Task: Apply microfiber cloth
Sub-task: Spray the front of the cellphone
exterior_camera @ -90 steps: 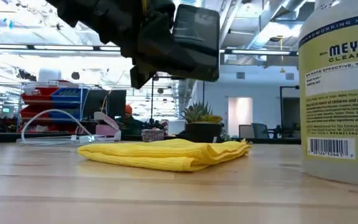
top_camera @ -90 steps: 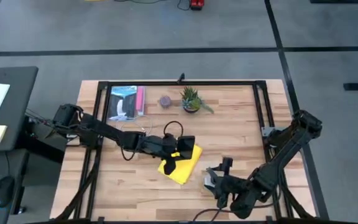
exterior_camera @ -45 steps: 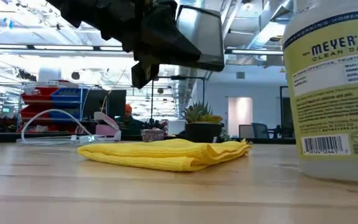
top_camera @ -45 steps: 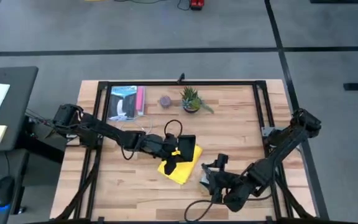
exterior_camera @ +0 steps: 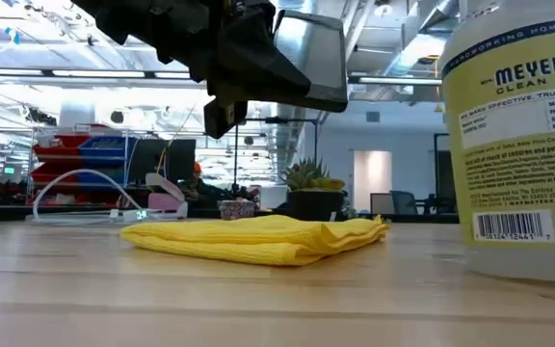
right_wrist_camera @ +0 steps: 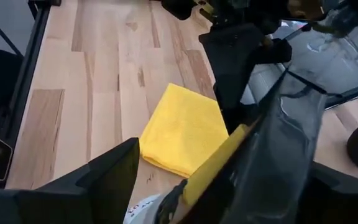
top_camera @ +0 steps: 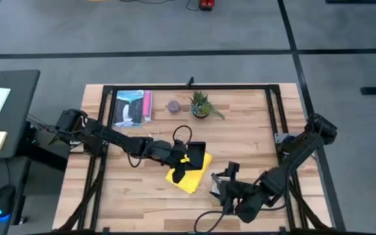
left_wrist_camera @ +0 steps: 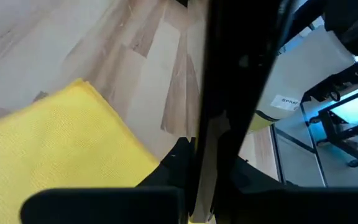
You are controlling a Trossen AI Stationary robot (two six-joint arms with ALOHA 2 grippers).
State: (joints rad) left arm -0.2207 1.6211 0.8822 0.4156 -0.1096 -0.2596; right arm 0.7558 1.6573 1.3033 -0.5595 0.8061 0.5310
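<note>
The bright yellow folded microfiber cloth (top_camera: 190, 173) lies flat on the wooden table (top_camera: 253, 124). Above it, the left gripper (top_camera: 189, 158) pinches a black smartphone (exterior_camera: 308, 60) (held upright); the right gripper (top_camera: 219, 187), beside the cloth, clasps a pale cleaner bottle (exterior_camera: 518, 145).

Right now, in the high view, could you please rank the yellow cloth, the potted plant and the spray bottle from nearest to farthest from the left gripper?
1. Microfiber cloth, directly under the left gripper.
2. Spray bottle, toward the right arm.
3. Potted plant, at the table's far edge.
</note>
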